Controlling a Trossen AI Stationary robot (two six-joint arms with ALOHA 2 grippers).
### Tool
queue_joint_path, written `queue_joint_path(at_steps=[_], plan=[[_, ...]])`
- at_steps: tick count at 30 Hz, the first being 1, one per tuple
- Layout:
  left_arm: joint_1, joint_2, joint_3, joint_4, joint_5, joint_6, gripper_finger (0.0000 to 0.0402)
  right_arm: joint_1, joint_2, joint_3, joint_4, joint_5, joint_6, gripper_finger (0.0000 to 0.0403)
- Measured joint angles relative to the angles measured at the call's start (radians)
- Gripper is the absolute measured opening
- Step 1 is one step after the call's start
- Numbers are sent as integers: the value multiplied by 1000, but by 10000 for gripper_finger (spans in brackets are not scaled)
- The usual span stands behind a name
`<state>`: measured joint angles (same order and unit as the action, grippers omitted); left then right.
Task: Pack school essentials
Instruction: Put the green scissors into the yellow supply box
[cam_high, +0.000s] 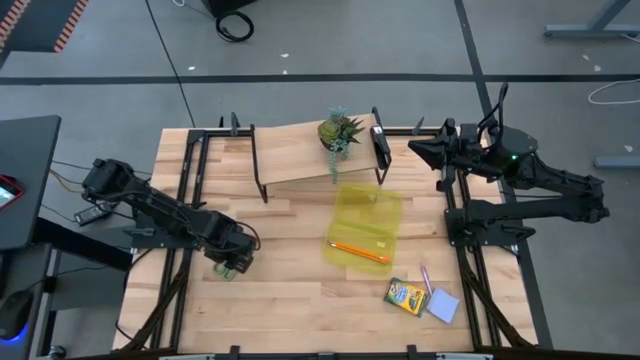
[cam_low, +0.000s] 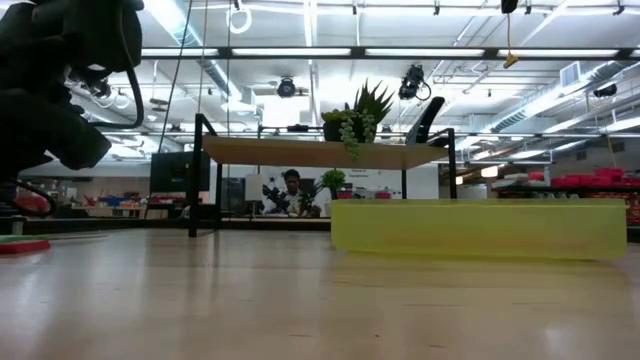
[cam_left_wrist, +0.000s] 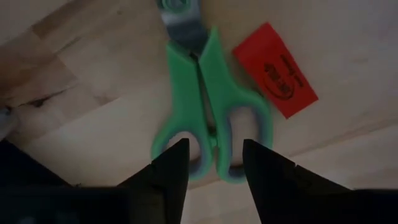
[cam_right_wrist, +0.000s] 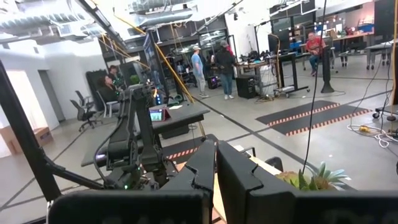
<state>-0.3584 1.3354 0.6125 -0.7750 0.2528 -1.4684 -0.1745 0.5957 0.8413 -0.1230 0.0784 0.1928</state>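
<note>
The green-handled scissors (cam_left_wrist: 208, 106) lie flat on the wood, blades shut, at the table's left near part (cam_high: 228, 268). My left gripper (cam_left_wrist: 214, 158) is open and low over their handle loops, one finger over each loop. A red eraser (cam_left_wrist: 275, 68) lies beside the handles. An orange pencil (cam_high: 358, 250) shows at the near end of the translucent yellow pouch (cam_high: 365, 225). The crayon box (cam_high: 405, 295), pink pen (cam_high: 427, 278) and pale blue notepad (cam_high: 443, 305) lie near the right near corner. My right gripper (cam_right_wrist: 216, 171) is shut, raised at the far right (cam_high: 420, 148).
A wooden riser (cam_high: 300, 150) with black legs stands at the far edge, and the spiky potted plant (cam_high: 340, 132) stands on it. In the low view the pouch (cam_low: 480, 228) sits in front of the riser. Bare wood lies between the scissors and the pouch. People show in the room beyond.
</note>
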Motion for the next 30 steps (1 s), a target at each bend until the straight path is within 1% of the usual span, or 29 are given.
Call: queue_joint_path(at_steps=[3, 7, 12, 19, 30], plan=[[0, 0, -13, 22, -12, -20, 149, 0, 0, 0, 11, 0, -2, 23], [-11, -2, -33, 60, 7, -48, 143, 0, 0, 0, 29, 0, -2, 23], [-40, -2, -33, 47, 17, -107, 144, 0, 0, 0, 32, 0, -3, 23], [-51, -1, 24, 35, -8, -148, 148, 0, 0, 0, 30, 0, -3, 23], [-115, 0, 27, -5, 5, -278, 140, 0, 2, 0, 29, 3, -10, 23]])
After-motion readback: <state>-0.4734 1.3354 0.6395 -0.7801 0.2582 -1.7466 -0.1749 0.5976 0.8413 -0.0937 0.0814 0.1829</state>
